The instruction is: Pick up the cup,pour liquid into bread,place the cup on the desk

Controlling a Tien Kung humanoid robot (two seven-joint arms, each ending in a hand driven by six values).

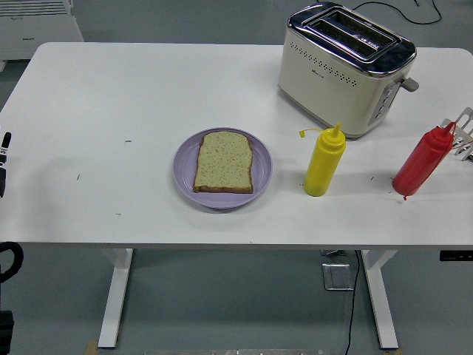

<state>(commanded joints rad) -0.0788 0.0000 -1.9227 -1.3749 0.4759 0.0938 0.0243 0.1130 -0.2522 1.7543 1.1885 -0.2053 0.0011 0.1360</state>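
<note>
White tabletop (111,96) takes up most of the view, and at its far left edge only a sliver of the black left hand (4,159) shows, resting off to the side; too little of it is visible to tell whether it is released or clenched. Toward the middle a slice of bread (224,162) lies flat on a purple plate (185,166), set near the table's front edge, probably so that an arm can reach over it to pour. To the right of the plate a yellow squeeze bottle (324,163) stands upright with its small cap hanging from the nozzle, so it looks ready to dispense. Behind it, toward the far side, sits a cream and chrome toaster (344,66), out of the working area. Further right a red squeeze bottle (422,163) leans to the right, its bottom edge at the tabletop and its top in front of a pale, rack-like thing at the picture's edge; whether the fingers of the right hand have closed on it I cannot tell. No cup is in view, so the red bottle seems to be the vessel meant, well apart from the bread, and the pour has not begun.
</note>
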